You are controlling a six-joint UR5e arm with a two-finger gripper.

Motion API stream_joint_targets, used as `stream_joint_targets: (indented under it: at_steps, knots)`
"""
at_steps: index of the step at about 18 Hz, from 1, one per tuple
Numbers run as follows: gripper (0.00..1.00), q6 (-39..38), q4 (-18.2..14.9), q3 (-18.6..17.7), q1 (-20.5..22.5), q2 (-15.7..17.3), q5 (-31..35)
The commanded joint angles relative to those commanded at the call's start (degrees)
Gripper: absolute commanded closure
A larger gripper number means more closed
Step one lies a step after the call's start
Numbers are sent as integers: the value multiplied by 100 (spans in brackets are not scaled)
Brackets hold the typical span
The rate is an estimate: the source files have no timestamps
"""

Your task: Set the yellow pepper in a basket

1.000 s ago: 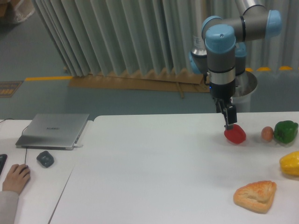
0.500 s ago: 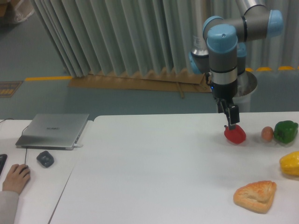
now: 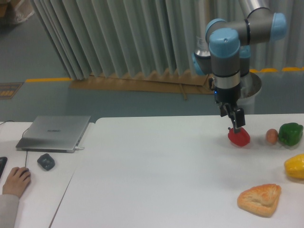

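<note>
The yellow pepper (image 3: 295, 166) lies at the table's right edge, partly cut off by the frame. My gripper (image 3: 236, 126) points down high above the table, well to the left of and behind the yellow pepper. Its fingers are seen edge-on, so I cannot tell whether they are open or shut, or whether they touch the red pepper. No basket shows in this view.
A small brown egg (image 3: 271, 136) and a green pepper (image 3: 290, 133) lie right of the red pepper. A golden-brown pastry (image 3: 260, 199) lies at the front right. A laptop (image 3: 53, 132), a mouse (image 3: 46, 161) and a person's hand (image 3: 15, 181) are at the left. A metal bin (image 3: 250, 89) stands behind the table.
The gripper has hardly moved. The peppers, egg and pastry have not moved.
</note>
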Motion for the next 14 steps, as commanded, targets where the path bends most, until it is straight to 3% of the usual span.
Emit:
stream_joint_targets:
  at_steps: [2,7,14]
  knots:
    - [0,-684,17,290,-71,-273,617]
    - [0,-714,79,422,508,-327,574]
    - [0,1761,158,800,710,-827,557]
